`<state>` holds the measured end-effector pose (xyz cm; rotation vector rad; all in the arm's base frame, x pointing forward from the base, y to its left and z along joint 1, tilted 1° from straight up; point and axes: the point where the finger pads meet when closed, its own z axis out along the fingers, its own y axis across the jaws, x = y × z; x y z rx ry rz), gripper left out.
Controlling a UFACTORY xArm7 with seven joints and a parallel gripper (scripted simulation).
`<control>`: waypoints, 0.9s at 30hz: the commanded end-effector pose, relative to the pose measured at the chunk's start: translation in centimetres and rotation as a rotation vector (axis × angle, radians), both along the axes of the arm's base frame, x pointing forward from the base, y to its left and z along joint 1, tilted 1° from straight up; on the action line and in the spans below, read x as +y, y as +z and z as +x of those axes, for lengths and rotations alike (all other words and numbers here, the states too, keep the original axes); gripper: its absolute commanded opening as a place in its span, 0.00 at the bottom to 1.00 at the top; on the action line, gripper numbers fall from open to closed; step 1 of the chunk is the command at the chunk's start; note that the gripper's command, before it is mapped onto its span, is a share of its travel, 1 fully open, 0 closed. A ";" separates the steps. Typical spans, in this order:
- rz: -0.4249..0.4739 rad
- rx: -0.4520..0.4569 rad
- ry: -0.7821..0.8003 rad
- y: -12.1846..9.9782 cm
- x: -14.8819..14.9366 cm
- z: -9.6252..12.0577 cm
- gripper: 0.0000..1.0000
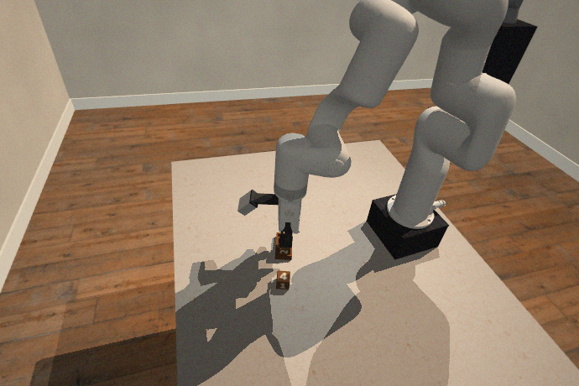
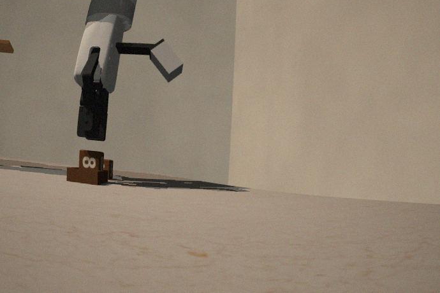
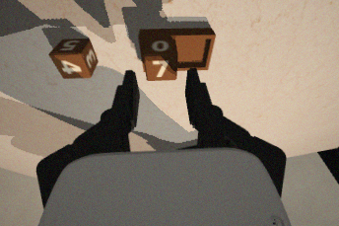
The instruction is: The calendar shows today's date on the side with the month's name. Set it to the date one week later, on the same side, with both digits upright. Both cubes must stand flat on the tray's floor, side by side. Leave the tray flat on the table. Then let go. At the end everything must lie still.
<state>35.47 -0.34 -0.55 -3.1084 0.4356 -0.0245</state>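
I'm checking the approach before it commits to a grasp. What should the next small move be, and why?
Probably lower straight down a little further. The gripper hangs open and empty above the cube in the tray, its fingers spread wider than that cube and roughly either side of it. The other cube lies apart on the table, out of the tray.

My arm [image 1: 388, 35] is smooth, pale grey, built of rounded links, rising from a black square base [image 1: 423, 243]. My gripper [image 3: 162, 81] has two black fingers under a grey wrist housing.
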 end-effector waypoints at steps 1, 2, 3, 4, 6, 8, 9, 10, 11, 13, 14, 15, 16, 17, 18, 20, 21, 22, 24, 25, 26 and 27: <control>0.001 -0.004 0.000 -0.5 0.0 0.2 0.49; 0.001 -0.004 0.000 -0.5 0.0 0.2 0.49; 0.001 -0.004 0.000 -0.6 0.0 0.2 0.49; 0.001 -0.004 0.000 -0.6 0.0 0.2 0.49; 0.001 -0.004 0.000 -0.7 0.0 0.2 0.49; 0.001 -0.004 0.000 -0.8 0.0 0.2 0.49; 0.001 -0.004 0.000 -0.8 0.0 0.2 0.49; 0.001 -0.004 0.000 -0.8 0.0 0.2 0.49; 0.001 -0.004 0.000 -0.8 0.0 0.2 0.49; 0.001 -0.004 0.000 -0.9 0.0 0.2 0.49; 0.001 -0.004 0.000 -0.9 0.0 0.2 0.49; 0.001 -0.004 0.000 -0.9 0.0 0.2 0.49; 0.001 -0.004 0.000 -0.9 0.0 0.2 0.49; 0.001 -0.004 0.000 -0.9 0.0 0.2 0.49; 0.001 -0.004 0.000 -0.9 0.0 0.2 0.49; 0.001 -0.004 0.000 -0.9 0.0 0.2 0.49; 0.001 -0.004 0.000 -0.9 0.0 0.2 0.49; 0.001 -0.004 0.000 -0.9 0.0 0.2 0.49; 0.001 -0.004 0.000 -0.9 0.0 0.2 0.49; 0.001 -0.004 0.000 -0.9 0.0 0.2 0.49; 0.001 -0.004 0.000 -0.9 0.0 0.2 0.49; 0.001 -0.004 0.000 -0.9 0.0 0.2 0.49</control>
